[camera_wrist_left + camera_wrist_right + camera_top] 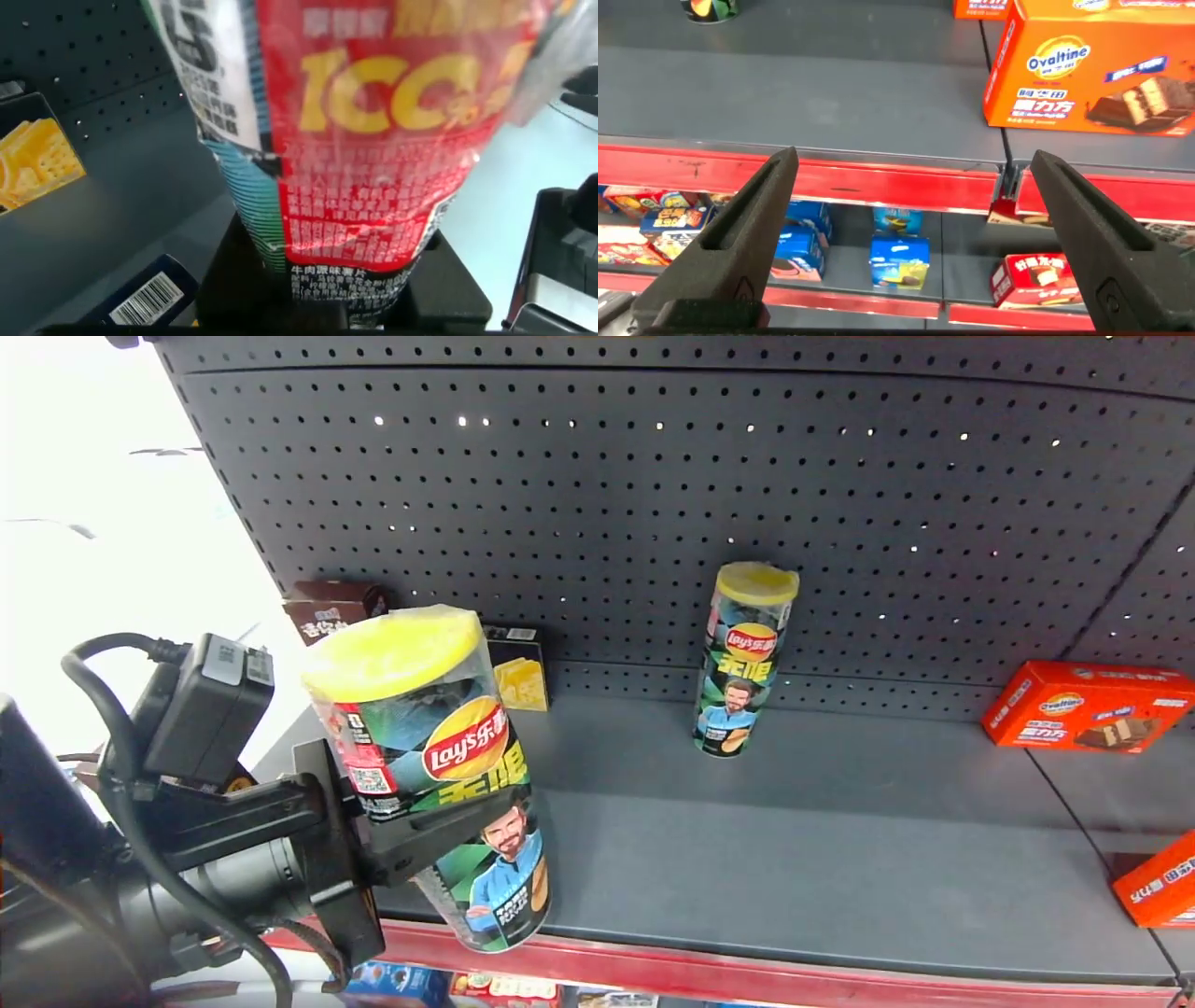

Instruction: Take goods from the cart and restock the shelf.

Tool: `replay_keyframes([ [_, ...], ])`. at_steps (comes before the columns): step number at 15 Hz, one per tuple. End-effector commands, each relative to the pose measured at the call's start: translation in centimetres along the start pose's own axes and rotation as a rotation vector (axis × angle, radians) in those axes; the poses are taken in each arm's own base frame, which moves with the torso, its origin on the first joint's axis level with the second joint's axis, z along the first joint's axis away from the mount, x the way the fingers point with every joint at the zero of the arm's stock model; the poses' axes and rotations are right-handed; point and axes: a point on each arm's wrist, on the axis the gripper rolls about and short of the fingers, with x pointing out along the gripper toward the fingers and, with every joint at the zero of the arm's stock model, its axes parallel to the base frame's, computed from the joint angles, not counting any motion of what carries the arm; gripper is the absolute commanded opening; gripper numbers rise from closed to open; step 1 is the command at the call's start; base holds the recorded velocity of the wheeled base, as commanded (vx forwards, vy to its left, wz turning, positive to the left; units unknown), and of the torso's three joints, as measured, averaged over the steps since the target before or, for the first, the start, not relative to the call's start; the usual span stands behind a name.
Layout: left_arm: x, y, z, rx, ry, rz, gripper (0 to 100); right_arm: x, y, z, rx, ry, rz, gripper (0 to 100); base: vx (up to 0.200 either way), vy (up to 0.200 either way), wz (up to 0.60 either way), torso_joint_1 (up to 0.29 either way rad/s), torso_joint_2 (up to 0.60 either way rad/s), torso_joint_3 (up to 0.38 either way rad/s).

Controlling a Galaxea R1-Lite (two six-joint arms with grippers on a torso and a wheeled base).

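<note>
The left gripper (425,835) is clamped across the lower half of a chip can (420,747). The can hangs slightly tilted at the left front of the shelf (794,868), its base over the red front lip (747,975) (I cannot tell whether it touches the board). Its yellow lid is on, so the contents are hidden. Behind it, against the pegboard (653,504), stand a brown box (329,609) and a black-and-yellow box (519,670), both closed. Further right a second chip can (744,663) stands upright and lidded, well back on the shelf. At the right end lies an orange box (1083,705), with another orange carton (1158,891) nearer the front. The right gripper (910,233) is spread wide with nothing in it, in front of the red lip, with blue packets (898,261) on the lower shelf beyond.
</note>
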Motion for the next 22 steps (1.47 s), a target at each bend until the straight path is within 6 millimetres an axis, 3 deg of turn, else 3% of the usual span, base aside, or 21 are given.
replay_keyframes([
  [1, 0.1, 0.0, 0.5, 0.008, -0.016, -0.003, 0, 0.0, 0.0, 0.0, 0.000, 0.001, 0.000, 100, 0.000, 0.000, 0.00, 0.000, 0.00, 0.000],
  [5, 0.5, -0.3, 0.9, 0.012, -0.027, -0.025, 0, 0.0, 0.0, 0.0, 0.000, 0.001, 0.000, 100, 0.000, 0.000, -0.45, -0.004, 0.00, 0.003],
  [20, 0.8, 0.0, 1.5, 0.024, -0.053, -0.031, 0, 0.0, 0.0, 0.0, -0.001, 0.007, 0.005, 100, 0.000, 0.000, 0.00, 0.000, 0.00, 0.000],
  [21, 0.7, 0.0, 1.6, 0.029, -0.057, -0.054, 0, -0.2, 0.0, 2.9, -0.003, -0.039, 0.061, 100, 0.000, 0.000, 0.00, 0.000, 0.00, 0.000],
  [22, 1.1, 0.2, 2.0, 0.034, -0.068, -0.060, 0, 1.3, 0.2, 7.9, 0.024, 0.018, 0.153, 100, 0.000, 0.000, 0.00, 0.000, 0.00, 0.000],
])
